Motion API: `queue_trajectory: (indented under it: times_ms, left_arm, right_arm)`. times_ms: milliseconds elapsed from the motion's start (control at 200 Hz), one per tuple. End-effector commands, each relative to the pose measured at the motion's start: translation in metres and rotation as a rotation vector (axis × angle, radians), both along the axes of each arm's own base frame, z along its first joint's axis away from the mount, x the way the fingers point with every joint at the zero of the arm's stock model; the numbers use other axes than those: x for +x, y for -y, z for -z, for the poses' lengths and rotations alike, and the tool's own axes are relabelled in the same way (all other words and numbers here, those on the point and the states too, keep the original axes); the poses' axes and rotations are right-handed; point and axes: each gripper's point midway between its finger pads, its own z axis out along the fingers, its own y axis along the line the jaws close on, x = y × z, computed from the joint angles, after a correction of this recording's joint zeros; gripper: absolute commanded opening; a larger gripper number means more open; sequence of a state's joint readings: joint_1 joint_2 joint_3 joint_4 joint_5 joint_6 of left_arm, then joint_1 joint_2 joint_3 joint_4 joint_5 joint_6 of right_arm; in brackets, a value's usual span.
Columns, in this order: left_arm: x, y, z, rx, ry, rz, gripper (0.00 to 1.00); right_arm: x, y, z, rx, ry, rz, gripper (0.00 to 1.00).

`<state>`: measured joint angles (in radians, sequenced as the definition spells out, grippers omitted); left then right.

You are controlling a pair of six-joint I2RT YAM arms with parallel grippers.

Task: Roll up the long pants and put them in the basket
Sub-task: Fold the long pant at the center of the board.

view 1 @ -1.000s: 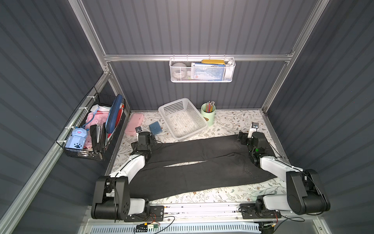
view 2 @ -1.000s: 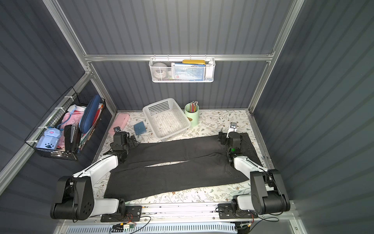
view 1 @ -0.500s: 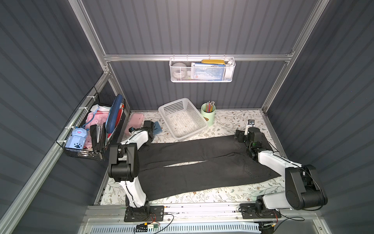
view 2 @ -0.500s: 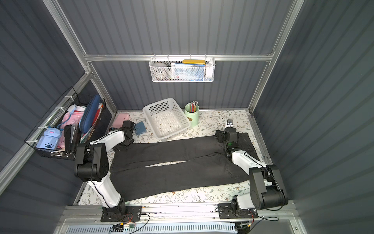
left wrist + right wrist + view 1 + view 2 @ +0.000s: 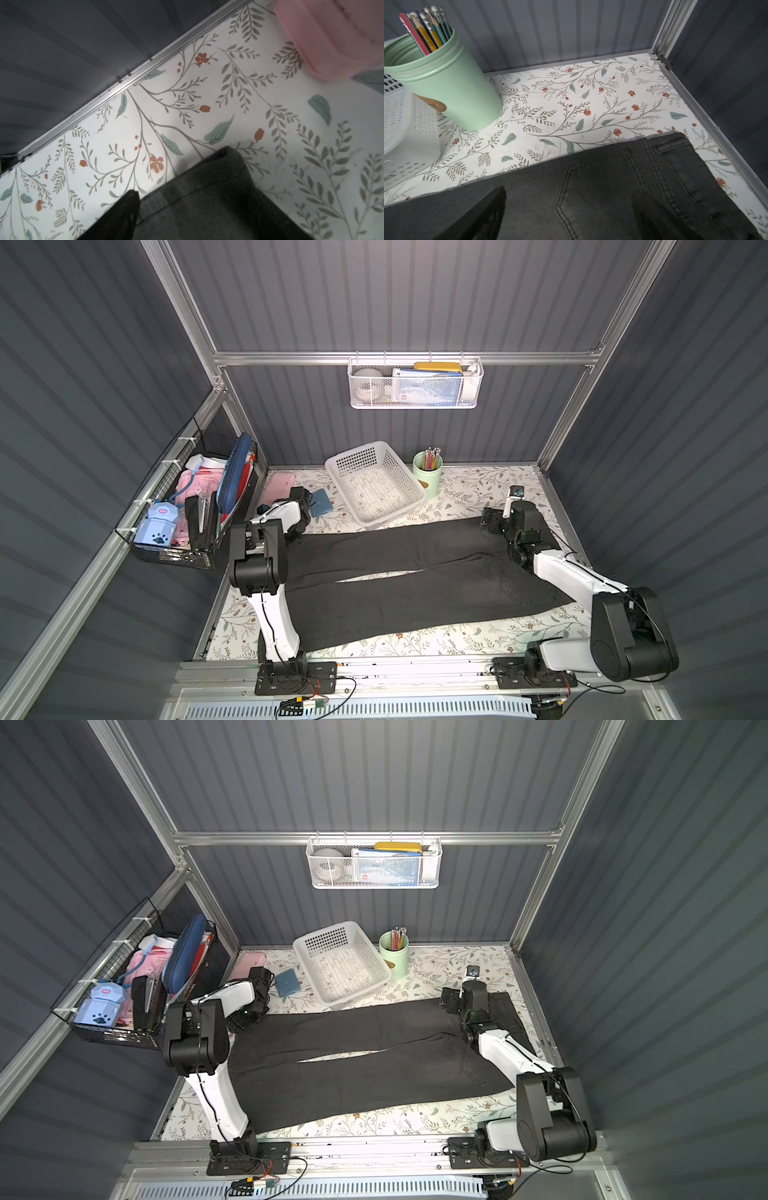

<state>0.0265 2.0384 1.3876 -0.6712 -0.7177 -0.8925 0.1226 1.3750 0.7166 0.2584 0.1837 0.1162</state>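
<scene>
Pants (image 5: 415, 572) lie flat before basket (image 5: 357, 456), long axis crosswise. My left gripper (image 5: 248, 1016) sits nearest the hem (image 5: 226, 158); I cannot tell its spread. Right gripper (image 5: 569, 193), spread wide, hovers over waist.

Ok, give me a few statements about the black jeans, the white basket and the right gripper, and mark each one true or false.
1. The dark charcoal denim long pants lie flat on the floral table, both legs unrolled. True.
2. The white perforated plastic basket holds the pink box. False: the basket is empty; the pink box lies on the table near the far corner on the robot's left.
3. The mint-green cup of pencils stands beside the basket. True.
4. The right gripper is shut on the waistband. False: its jaws stand open over the back pocket.
5. The waistband lies on the robot's left. False: it is on the robot's right.
</scene>
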Motion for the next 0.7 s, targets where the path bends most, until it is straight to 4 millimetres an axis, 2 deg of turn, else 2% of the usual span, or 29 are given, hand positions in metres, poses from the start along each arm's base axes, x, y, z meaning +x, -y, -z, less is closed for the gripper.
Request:
queue_trajectory:
  times_ms: [0, 80, 120, 190, 210, 275, 365, 435, 575, 695]
  left_arm:
    - [0.005, -0.005, 0.004, -0.02, -0.013, -0.042, 0.79]
    - [0.005, -0.008, 0.006, -0.028, -0.002, -0.053, 0.69]
    - [0.004, -0.009, 0.007, -0.035, -0.004, -0.062, 0.59]
    - [0.002, -0.01, 0.01, -0.044, -0.02, -0.077, 0.33]
    - [0.001, -0.01, 0.01, -0.044, -0.022, -0.079, 0.27]
    - [0.002, -0.01, 0.01, -0.049, -0.024, -0.079, 0.12]
    - [0.004, -0.009, 0.011, -0.055, -0.02, -0.073, 0.11]
    - [0.007, -0.008, 0.01, -0.061, -0.01, -0.067, 0.09]
    - [0.013, -0.005, 0.007, -0.085, 0.016, -0.054, 0.08]
    - [0.014, -0.001, 0.008, -0.112, 0.037, -0.053, 0.07]
  right_arm:
    - [0.01, 0.009, -0.008, 0.006, -0.007, 0.076, 0.99]
    - [0.017, 0.022, -0.006, -0.001, -0.085, 0.134, 0.99]
    - [0.02, 0.03, 0.0, -0.018, -0.149, 0.168, 0.99]
    - [0.024, 0.056, 0.009, -0.043, -0.279, 0.301, 0.99]
    - [0.025, 0.065, 0.009, -0.04, -0.309, 0.349, 0.99]
    - [0.017, 0.092, 0.028, -0.017, -0.465, 0.484, 0.98]
    - [0.02, 0.119, 0.047, 0.043, -0.574, 0.591, 0.98]
    - [0.029, 0.133, 0.055, 0.105, -0.587, 0.646, 0.98]
    - [0.056, 0.149, 0.069, 0.214, -0.573, 0.688, 0.97]
    - [0.066, 0.157, 0.078, 0.213, -0.64, 0.727, 0.96]
